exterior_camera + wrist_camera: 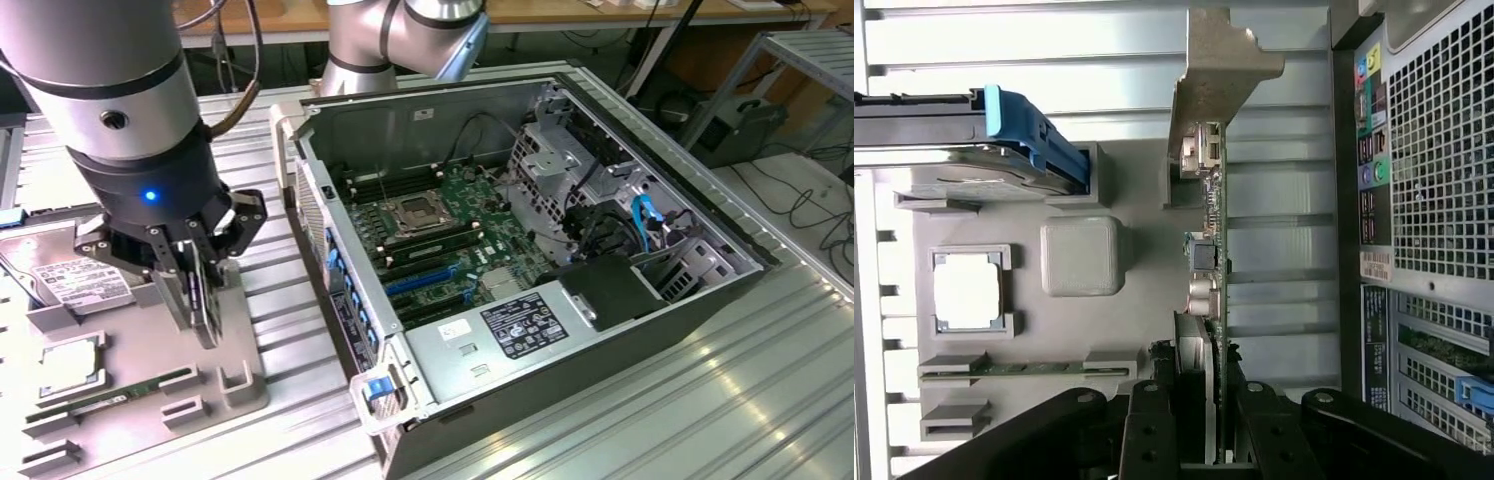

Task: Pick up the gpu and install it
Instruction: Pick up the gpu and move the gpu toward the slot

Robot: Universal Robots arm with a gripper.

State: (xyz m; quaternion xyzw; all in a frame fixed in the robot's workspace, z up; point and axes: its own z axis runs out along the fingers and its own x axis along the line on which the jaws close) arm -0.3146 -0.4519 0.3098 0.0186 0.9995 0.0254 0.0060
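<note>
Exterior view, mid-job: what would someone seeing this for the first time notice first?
The big dark gripper at the exterior view's left, its fingers clamped on the gpu, which hangs edge-on over the grey parts tray. Next, the open computer case lying on its side at the centre and right, its green motherboard exposed. The wrist view shows the gpu's pale metal bracket at the end away from the fingers.

Grey fixture (147, 340) holds hard drive (74, 280), processor (70, 362), memory stick (114, 393).
</note>
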